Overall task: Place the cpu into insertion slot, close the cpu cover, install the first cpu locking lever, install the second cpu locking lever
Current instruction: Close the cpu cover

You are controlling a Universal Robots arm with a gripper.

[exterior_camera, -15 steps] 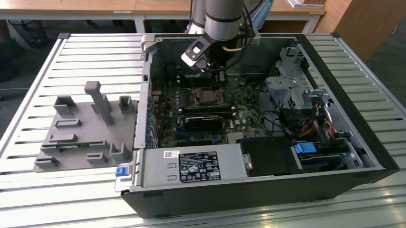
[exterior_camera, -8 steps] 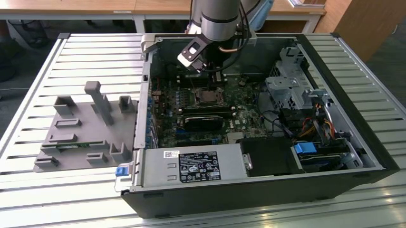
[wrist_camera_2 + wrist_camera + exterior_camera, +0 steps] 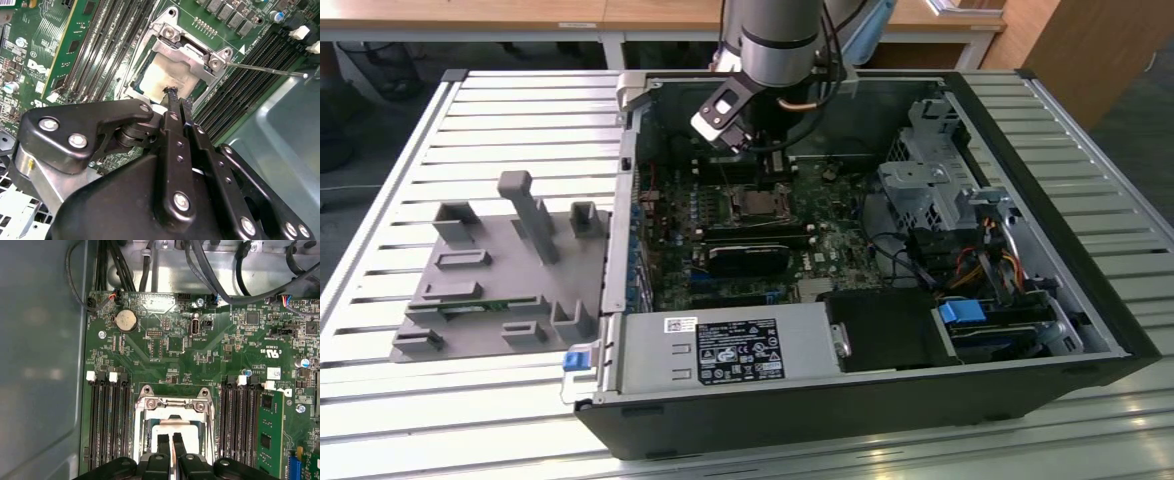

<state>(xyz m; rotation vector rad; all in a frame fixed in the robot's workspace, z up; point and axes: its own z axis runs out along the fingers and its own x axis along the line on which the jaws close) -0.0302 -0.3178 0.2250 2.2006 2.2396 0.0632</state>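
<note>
**Hand (image 3: 171, 436) above the insertion slot (image 3: 758, 205) of an open computer case (image 3: 854, 410) on a slatted tabletop (image 3: 400, 420).**
The fingers (image 3: 170, 107) are drawn almost together, with only a thin slit between them. Their tips sit at the edge of the cpu (image 3: 152, 77); whether they nip that edge cannot be told. The cpu shows pale within the slot's silvery frame, flanked by black memory slots (image 3: 107, 425). A grey fixture (image 3: 494, 270) stands beside the case, toward the exterior view's left.
</note>
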